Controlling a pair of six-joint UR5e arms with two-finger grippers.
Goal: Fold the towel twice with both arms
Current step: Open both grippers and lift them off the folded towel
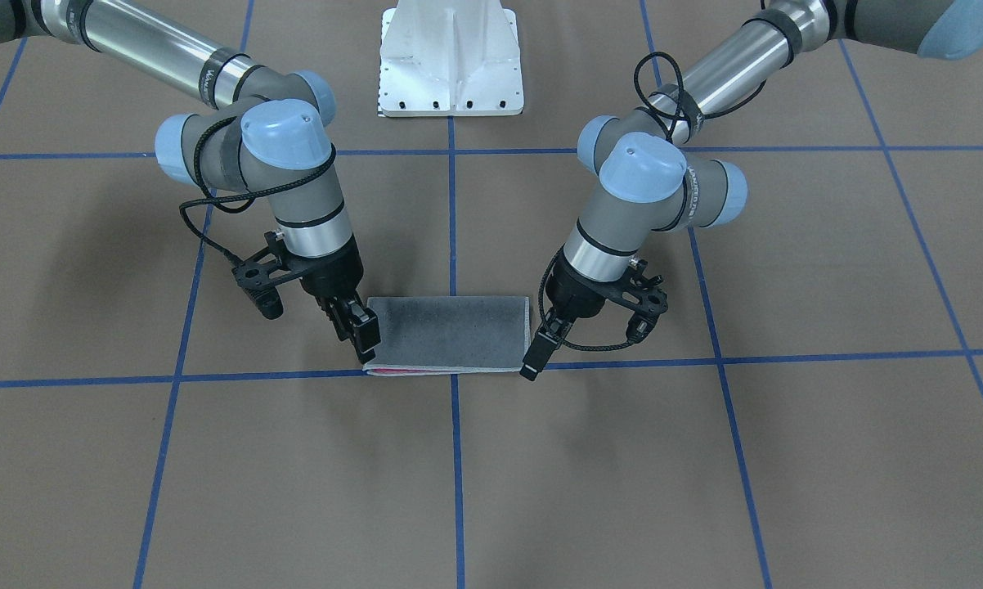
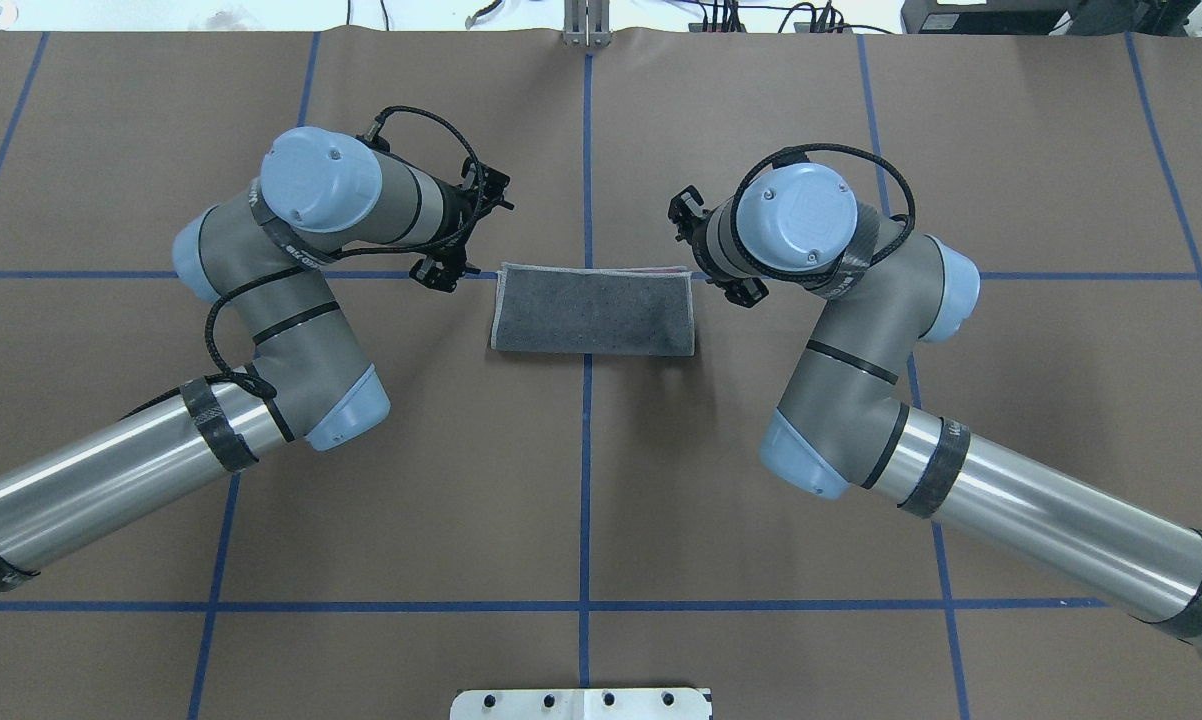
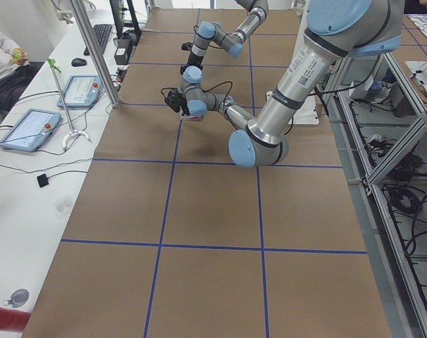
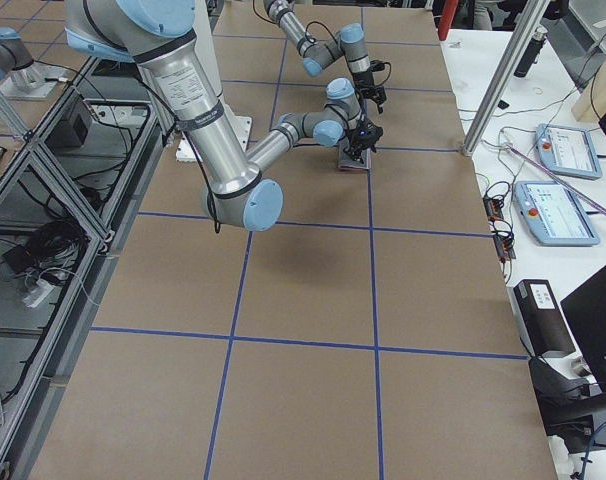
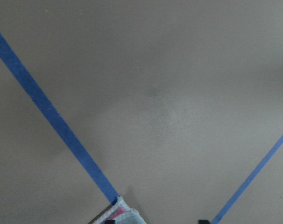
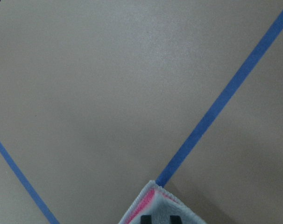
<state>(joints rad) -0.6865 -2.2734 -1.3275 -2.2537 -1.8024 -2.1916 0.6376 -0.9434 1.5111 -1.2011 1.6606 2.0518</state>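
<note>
The towel (image 2: 593,310) lies folded in half on the table, dark grey face up, with a pink-red strip showing along its far edge (image 1: 401,371). My right gripper (image 1: 364,352) stands over the towel's far corner on its side. In the right wrist view its fingertips (image 6: 145,218) hover apart above that flat corner (image 6: 156,198). My left gripper (image 1: 531,368) stands at the other far corner. In the left wrist view the towel corner (image 5: 124,212) lies flat and one fingertip (image 5: 203,221) stands well off to the side.
Brown paper with blue tape lines (image 1: 455,458) covers the table. The white pedestal base (image 1: 451,57) stands behind the towel on the robot's side. Tablets and cables (image 3: 30,127) lie on a side bench beyond the table's far edge.
</note>
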